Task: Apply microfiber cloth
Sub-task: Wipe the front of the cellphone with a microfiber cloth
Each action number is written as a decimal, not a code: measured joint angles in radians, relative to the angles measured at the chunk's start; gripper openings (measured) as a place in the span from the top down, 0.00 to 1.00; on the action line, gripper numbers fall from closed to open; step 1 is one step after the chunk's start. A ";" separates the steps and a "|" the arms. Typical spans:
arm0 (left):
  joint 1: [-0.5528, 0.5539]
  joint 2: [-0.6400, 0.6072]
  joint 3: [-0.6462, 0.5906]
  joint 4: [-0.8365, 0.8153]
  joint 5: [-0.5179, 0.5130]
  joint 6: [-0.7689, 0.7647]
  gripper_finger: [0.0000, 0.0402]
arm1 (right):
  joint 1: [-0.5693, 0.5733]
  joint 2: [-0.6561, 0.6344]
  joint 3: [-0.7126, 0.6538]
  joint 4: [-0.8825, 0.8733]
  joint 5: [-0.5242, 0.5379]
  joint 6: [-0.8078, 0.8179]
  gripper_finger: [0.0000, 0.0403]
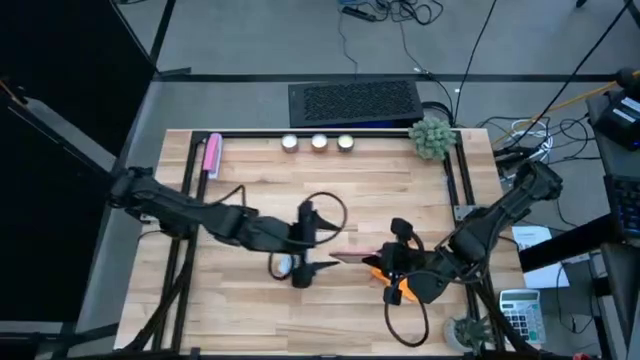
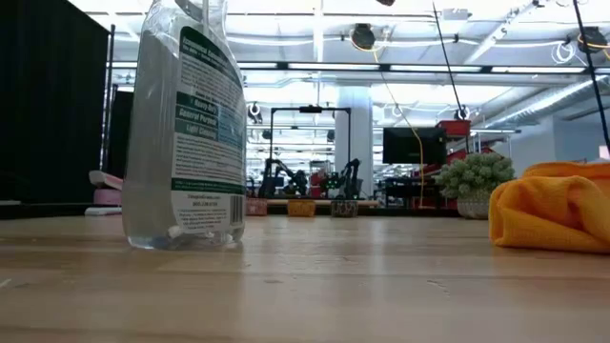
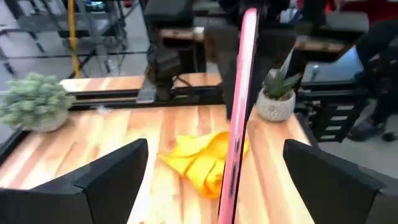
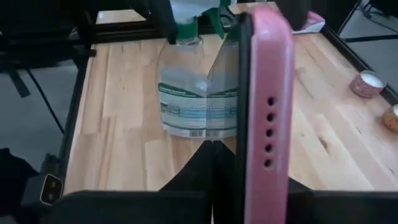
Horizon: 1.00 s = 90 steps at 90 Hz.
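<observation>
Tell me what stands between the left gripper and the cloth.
The pink phone, held on edge by the right gripper, stands directly between the open left gripper and the cloth lying beyond it.

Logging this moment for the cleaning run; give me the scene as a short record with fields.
cloth: orange microfiber cloth crumpled on the table, below the right arm
phone: smartphone in a pink case held on edge above the table
right gripper: fingers shut on the phone
left gripper: fingers open, facing the phone, holding nothing
spray bottle: upright on the table beside the left gripper
cloth contact: cloth not in either gripper
far edge: small potted plant, pink stick-shaped object
</observation>
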 joint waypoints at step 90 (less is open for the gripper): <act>0.026 0.151 0.046 0.128 0.077 -0.010 0.96 | -0.101 0.101 0.000 0.078 -0.137 -0.105 0.90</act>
